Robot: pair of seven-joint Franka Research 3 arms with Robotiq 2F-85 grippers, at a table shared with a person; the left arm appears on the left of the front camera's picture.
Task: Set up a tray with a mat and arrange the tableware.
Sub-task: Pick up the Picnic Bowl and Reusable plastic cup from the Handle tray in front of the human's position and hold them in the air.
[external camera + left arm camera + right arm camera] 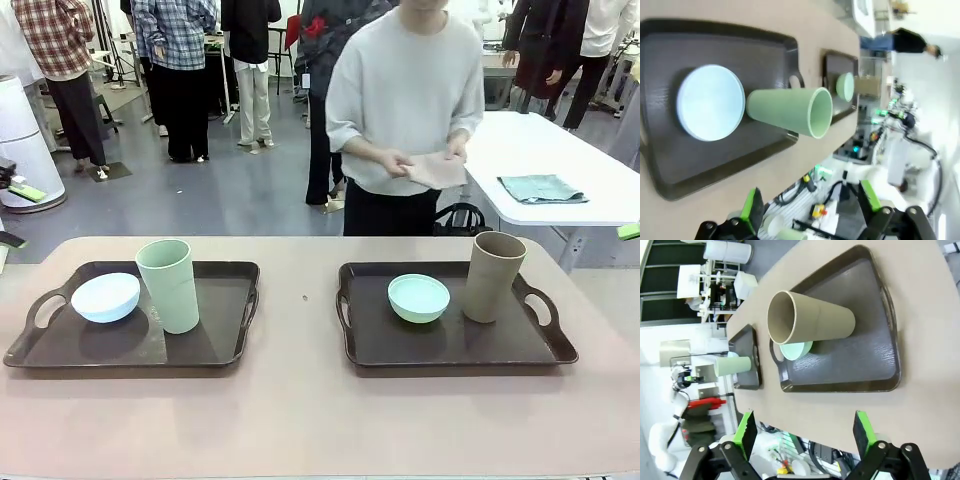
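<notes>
Two dark brown trays sit on the tan table. The left tray (220, 300) holds a pale blue bowl (105, 297) and a light green cup (168, 285), standing upright side by side. On the right tray (450, 350) stand a mint green bowl (418, 297) and a tan-brown cup (493, 276). Across the table a person holds a folded tan mat (435, 168) in both hands. My left gripper (810, 210) hangs open high off to the left of the left tray. My right gripper (805, 440) is open, high off to the right of the right tray (860, 360).
A white table (600, 160) at the back right carries a grey-green cloth (540, 187). Several people stand farther back. A strip of bare table (300, 300) separates the two trays, and there is open tabletop in front of them.
</notes>
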